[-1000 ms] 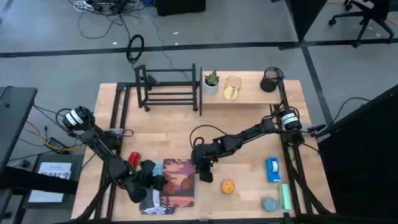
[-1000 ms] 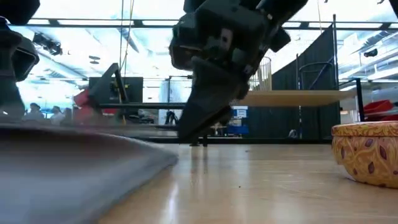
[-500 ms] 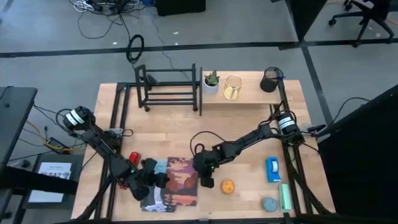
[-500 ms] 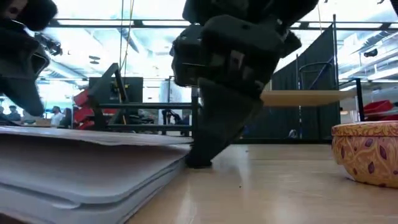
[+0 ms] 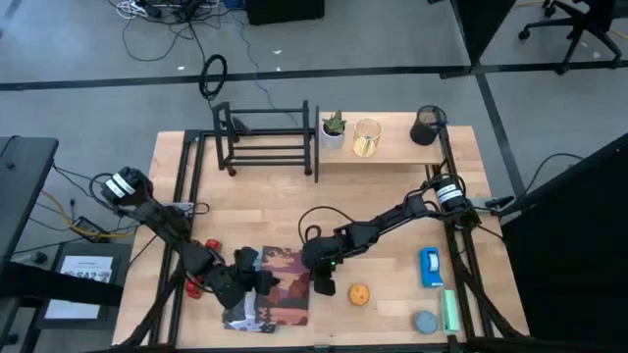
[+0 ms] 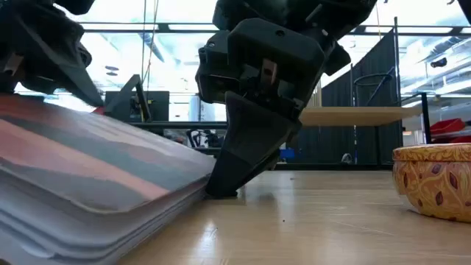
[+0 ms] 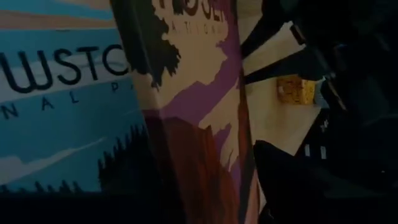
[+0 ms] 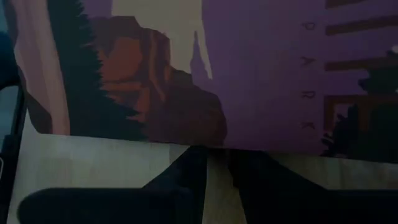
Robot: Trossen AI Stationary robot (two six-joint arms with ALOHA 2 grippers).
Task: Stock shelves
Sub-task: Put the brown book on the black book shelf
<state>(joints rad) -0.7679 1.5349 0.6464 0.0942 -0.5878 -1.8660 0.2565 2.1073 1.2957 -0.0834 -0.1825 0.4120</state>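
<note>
Two shelves stand along the 12 o'clock edge of the worktop [image 5: 392, 201]: one black metal-bar rack [image 5: 267, 139] at about 11 o'clock, and beside it one pale wooden plank shelf [image 5: 392, 145] toward 1 o'clock. The plank carries three things: one small potted plant [image 5: 334, 128], one gold cup [image 5: 367, 137] and one dark mesh cup [image 5: 427, 125].

Two large picture books lie at 6 o'clock, their left edge raised off the wood, as the low view shows. The left gripper [image 5: 245, 284] sits at that raised edge; its jaws appear to grip a book, though the exact width is hidden. The right gripper [image 5: 322, 279] points down at the books' opposite edge, fingertips just beside it on the worktop; I cannot tell how wide its jaws are.

One red object [image 5: 211, 246] shows by the left arm at 8 o'clock. Toward 4 o'clock lie four loose things: one round orange patterned box [image 5: 359, 293], one blue item [image 5: 430, 267], one grey disc [image 5: 424, 322] and one pale green stick [image 5: 449, 310].
</note>
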